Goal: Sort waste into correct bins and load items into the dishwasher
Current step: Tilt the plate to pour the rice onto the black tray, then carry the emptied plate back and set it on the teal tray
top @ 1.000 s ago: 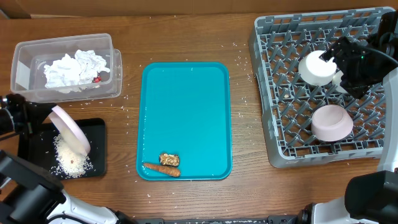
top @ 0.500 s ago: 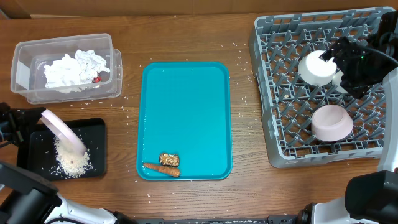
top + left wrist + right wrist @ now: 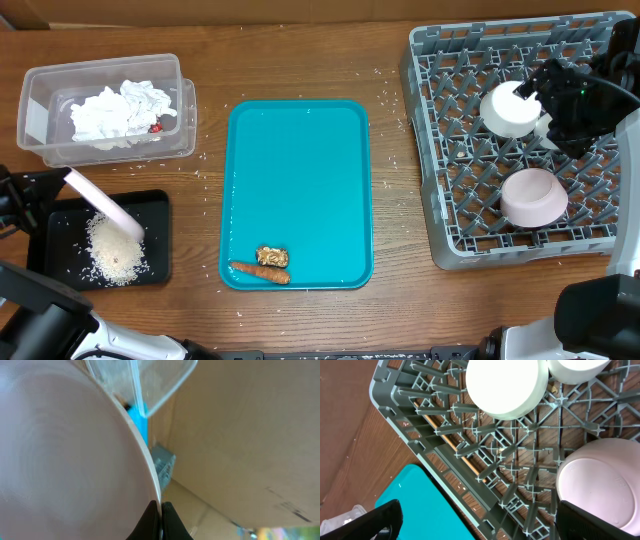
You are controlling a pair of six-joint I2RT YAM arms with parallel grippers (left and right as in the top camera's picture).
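My left gripper (image 3: 161, 522) is shut on the rim of the pale pink plate (image 3: 103, 207), held steeply tilted over the black tray (image 3: 152, 238), where a heap of rice grains (image 3: 112, 256) lies. The plate fills about the left half of the left wrist view (image 3: 65, 460). The clear tub (image 3: 36, 115) holds crumpled white tissue (image 3: 118, 111) and a red wrapper (image 3: 156, 127). A carrot piece (image 3: 259, 271) and a brown chunk (image 3: 272, 256) lie on the teal tray (image 3: 300, 170). My right gripper (image 3: 477, 525) is open and empty above the grey dish rack (image 3: 440, 150), which holds a white bowl (image 3: 510, 110) and a pink bowl (image 3: 533, 196).
Loose rice grains (image 3: 392, 150) are scattered on the wooden table between the teal tray and the rack. In the right wrist view the rack (image 3: 470, 450) holds the white bowl (image 3: 502, 385), the pink bowl (image 3: 600, 485) and the whitish cup (image 3: 577, 367).
The plate has tilted steeper, from showing its face to nearly edge-on over the black tray. The left arm shifted slightly left. The right arm has not moved.
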